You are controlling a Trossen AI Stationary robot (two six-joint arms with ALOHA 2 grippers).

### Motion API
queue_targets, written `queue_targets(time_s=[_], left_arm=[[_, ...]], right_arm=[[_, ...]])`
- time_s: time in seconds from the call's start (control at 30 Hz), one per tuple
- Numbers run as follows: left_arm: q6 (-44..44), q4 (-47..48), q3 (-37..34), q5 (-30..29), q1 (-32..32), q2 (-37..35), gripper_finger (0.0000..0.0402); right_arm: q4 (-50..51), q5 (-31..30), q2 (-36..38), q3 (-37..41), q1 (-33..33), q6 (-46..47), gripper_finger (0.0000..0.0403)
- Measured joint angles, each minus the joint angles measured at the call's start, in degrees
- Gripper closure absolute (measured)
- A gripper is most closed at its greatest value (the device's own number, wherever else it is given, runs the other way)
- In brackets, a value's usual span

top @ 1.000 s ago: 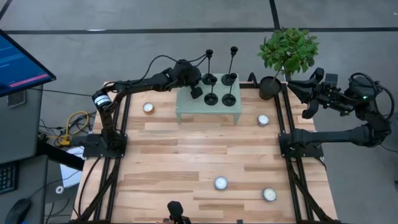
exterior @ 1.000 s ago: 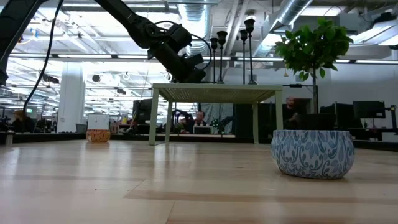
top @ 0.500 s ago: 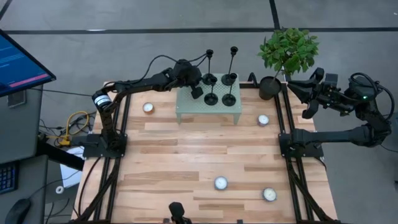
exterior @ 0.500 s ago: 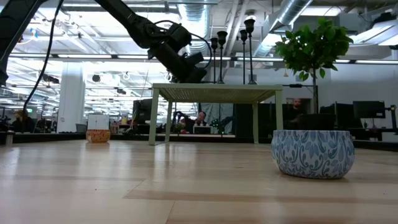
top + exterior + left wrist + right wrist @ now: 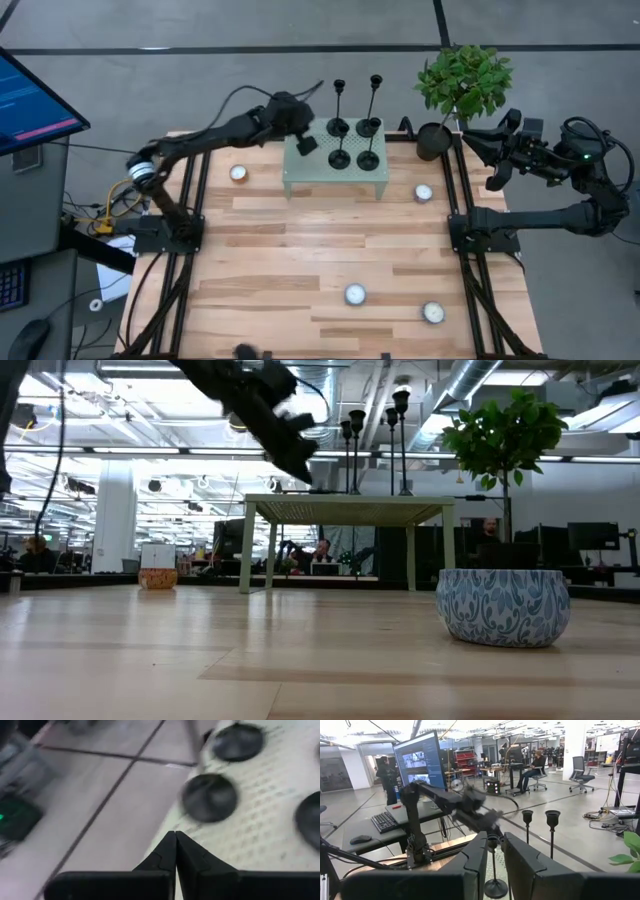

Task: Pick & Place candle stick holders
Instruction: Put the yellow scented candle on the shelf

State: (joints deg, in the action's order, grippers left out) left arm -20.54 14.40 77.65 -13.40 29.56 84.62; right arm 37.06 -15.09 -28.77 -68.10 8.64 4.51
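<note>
Moved back off the small green table (image 5: 335, 172): left gripper (image 5: 305, 144), shut tight, empty. On that table: four black candle stick holders (image 5: 354, 143), thin stems, round bases. Right gripper (image 5: 478, 140) parked beside the potted plant (image 5: 458, 85), nearly closed, empty.

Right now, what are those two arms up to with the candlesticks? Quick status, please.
Left gripper shut, empty, at the green stand's left edge. Right gripper parked off the table by the potted plant. Four candlesticks upright on the stand. Nothing blocking.
</note>
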Motion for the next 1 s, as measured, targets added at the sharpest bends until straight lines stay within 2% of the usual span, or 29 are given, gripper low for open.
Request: queue_targets(time_s=[0.2, 0.37, 0.43, 0.57, 0.67, 0.8, 0.9, 1.0], left_arm=[[3.46, 15.66, 0.0, -10.37, -0.89, -12.64, 0.0376], [7.71, 30.93, 0.0, -10.47, -0.71, -19.83, 0.032], [8.12, 36.19, 0.0, -7.77, -0.68, -21.24, 0.029], [8.86, 41.82, 0.0, -0.51, -0.72, -21.79, 0.0216], [9.1, 45.22, 0.0, 0.12, -0.85, -21.36, 0.0151], [14.25, 50.02, 0.0, 0.06, -0.12, -19.13, 0.0077], [17.21, 54.33, 0.0, 0.06, 1.4, -17.11, 0.0043], [23.06, 56.95, 0.0, 0.3, 3.83, -14.45, 0.0031]], right_arm=[[0.1, 0.0, 0.02, 0.0, 0.0, -0.43, 0.0347], [0.15, 0.0, 0.02, 0.0, 0.0, -0.48, 0.0347], [0.15, 0.0, 0.0, 0.0, 0.0, -0.52, 0.0347], [0.15, 0.02, 0.02, 0.0, 0.0, -0.5, 0.0347], [0.17, 0.07, 0.0, 0.02, 0.0, -0.5, 0.0347], [0.35, 0.1, 0.0, 0.0, 0.0, -0.48, 0.0347], [0.67, 0.15, 0.02, 0.0, 0.0, -0.48, 0.0347], [1.04, 0.24, 0.0, 0.0, 0.0, -0.56, 0.0347]])
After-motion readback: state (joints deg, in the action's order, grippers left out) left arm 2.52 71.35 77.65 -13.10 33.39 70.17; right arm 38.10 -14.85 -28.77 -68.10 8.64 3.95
